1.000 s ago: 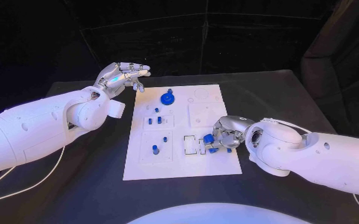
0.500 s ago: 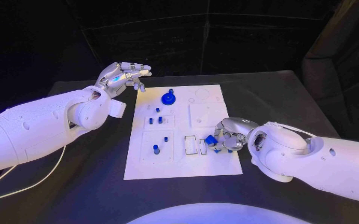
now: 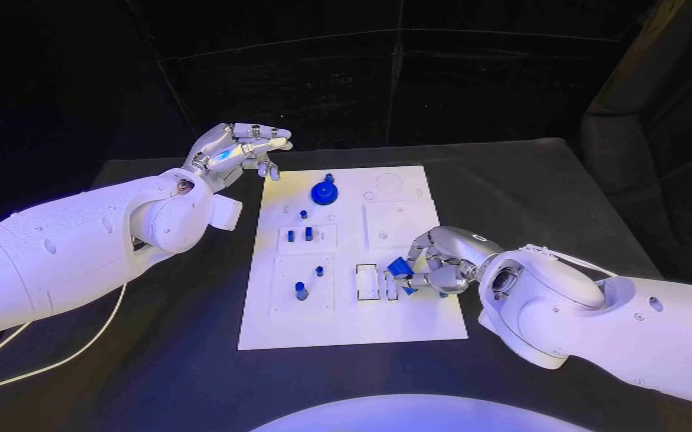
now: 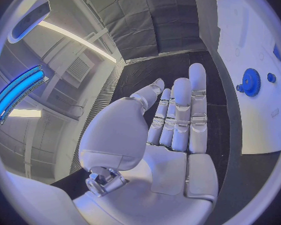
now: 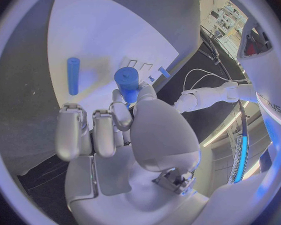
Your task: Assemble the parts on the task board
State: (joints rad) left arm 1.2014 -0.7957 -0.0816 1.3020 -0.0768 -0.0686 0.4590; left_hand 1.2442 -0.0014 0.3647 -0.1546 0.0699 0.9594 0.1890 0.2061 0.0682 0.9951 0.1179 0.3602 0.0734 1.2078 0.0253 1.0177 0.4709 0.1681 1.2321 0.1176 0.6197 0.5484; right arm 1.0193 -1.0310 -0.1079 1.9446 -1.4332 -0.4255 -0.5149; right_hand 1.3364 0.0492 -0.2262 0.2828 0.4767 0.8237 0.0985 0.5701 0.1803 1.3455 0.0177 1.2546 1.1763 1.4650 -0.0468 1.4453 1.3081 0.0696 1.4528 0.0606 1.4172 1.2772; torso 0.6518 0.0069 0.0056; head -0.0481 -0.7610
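Over the white task board [image 3: 411, 317], the right hand [image 3: 433, 267] pinches a blue cylinder part [image 5: 127, 83], while the left hand [image 3: 231, 150] hovers empty with fingers close together.

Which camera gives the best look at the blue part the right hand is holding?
The right wrist view: the blue part stands clear, pinched in the right hand. In the head view it is a small blue patch among the fingers.

Head cam looks down on task board [image 3: 353, 252]; wrist cams sit close behind each hand, sharing board.
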